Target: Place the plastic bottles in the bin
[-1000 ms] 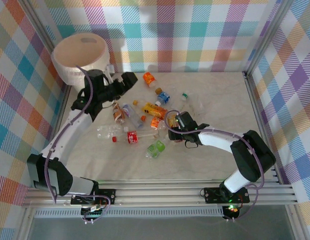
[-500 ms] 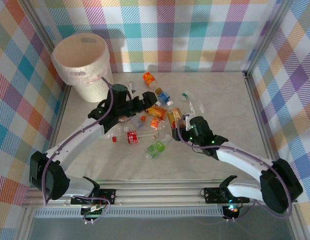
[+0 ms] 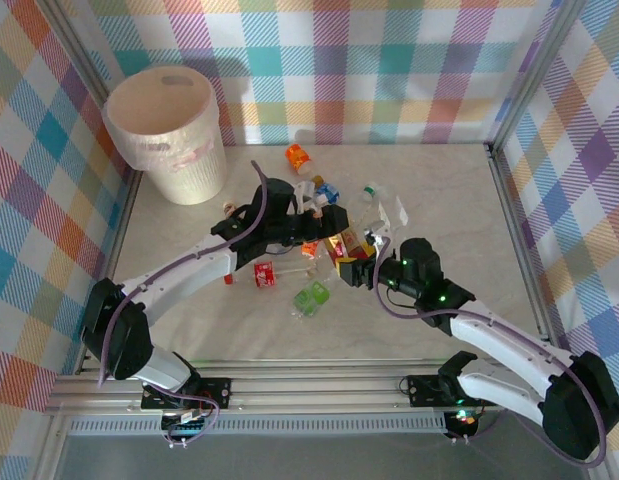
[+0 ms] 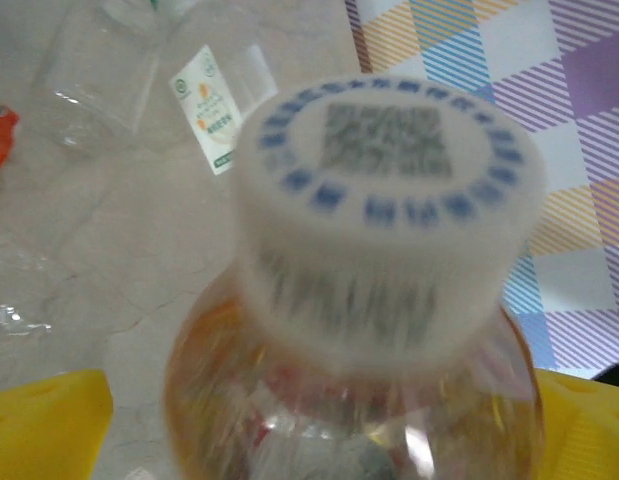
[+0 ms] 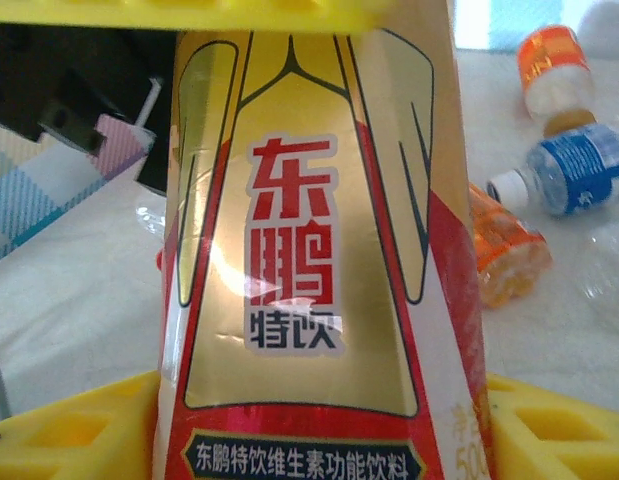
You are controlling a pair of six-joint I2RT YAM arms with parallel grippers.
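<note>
My right gripper is shut on a plastic bottle with a gold and red label, its yellow fingers pressed to both sides. The same bottle is held above the middle of the table. My left gripper is open around its white cap. Its yellow fingers stand a little apart from the bottle's shoulders. Several other bottles lie loose on the table: an orange one, a blue one, a red-labelled one and a green one. The bin stands at the far left corner.
Checked walls and metal frame posts close in the table on three sides. A clear bottle with a green cap lies behind the grippers. My left arm stretches across the heap of bottles.
My left arm swung from beside the bin to the middle of the table and came around the bottle's cap. My right gripper closed on the gold bottle and lifted it.
</note>
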